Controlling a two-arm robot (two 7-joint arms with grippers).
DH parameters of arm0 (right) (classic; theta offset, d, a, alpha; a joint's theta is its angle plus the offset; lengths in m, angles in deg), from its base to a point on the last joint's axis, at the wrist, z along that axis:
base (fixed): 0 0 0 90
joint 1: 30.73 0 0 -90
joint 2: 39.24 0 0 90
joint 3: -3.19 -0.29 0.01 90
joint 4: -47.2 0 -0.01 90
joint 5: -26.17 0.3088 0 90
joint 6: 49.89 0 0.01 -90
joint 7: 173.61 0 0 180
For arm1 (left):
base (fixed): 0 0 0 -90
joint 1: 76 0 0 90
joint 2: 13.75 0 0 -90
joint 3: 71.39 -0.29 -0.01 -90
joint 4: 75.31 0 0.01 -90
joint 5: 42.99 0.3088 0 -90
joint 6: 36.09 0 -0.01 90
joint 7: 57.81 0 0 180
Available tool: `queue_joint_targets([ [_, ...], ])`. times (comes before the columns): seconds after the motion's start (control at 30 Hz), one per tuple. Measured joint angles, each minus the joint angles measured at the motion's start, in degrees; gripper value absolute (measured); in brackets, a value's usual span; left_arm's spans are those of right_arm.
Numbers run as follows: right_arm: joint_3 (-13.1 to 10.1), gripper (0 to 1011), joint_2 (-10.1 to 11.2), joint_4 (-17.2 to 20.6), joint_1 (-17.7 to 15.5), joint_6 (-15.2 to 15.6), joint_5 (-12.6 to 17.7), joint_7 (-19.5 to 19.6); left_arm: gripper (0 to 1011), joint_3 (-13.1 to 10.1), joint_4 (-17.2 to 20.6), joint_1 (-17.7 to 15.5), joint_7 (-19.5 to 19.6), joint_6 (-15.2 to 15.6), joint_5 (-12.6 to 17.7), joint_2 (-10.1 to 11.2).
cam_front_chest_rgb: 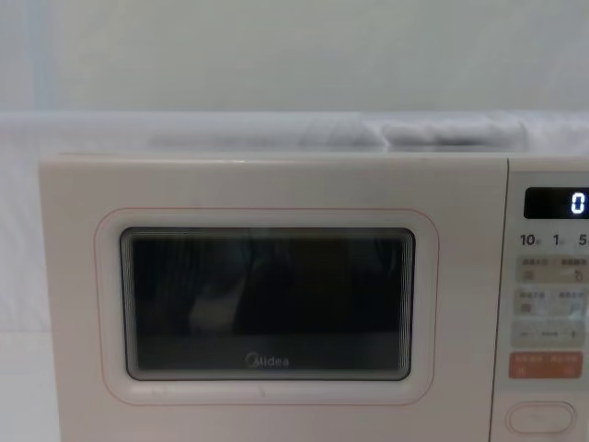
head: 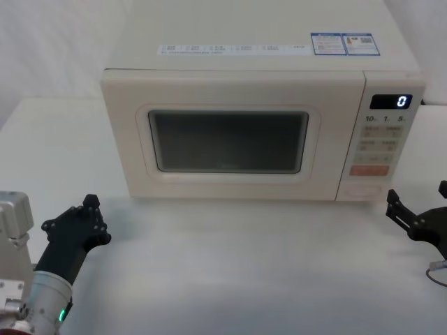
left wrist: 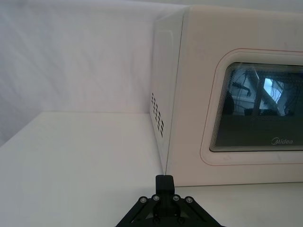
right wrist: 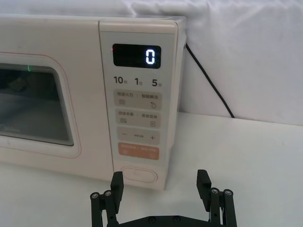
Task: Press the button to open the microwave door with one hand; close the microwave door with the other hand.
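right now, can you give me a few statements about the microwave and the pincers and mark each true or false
1. The microwave door is shut flush with the control panel. True.
2. The display reads 5. False: it reads 0.
3. The right pincer is open and sits apart from the button, low in front of the panel. True.
4. The left pincer is pressing on the door. False: it sits over the table, in front of the microwave's left corner, touching nothing.
5. The button lies above the orange key. False: it lies below it, at the panel's bottom.
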Motion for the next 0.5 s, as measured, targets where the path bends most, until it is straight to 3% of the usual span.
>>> queue_joint_targets([
  [0.23, 0.01, 1002, 0.00, 0.00, 0.00, 0.00, 0.00, -0.01, 4, 0.01, 0.00, 0.09, 0.01, -0.02, 0.00, 0.12],
  [0.5, 0.01, 1002, 0.00, 0.00, 0.00, 0.00, 0.00, 0.00, 202, 0.06, 0.04, 0.15, 0.03, -0.05, 0.00, 0.20],
])
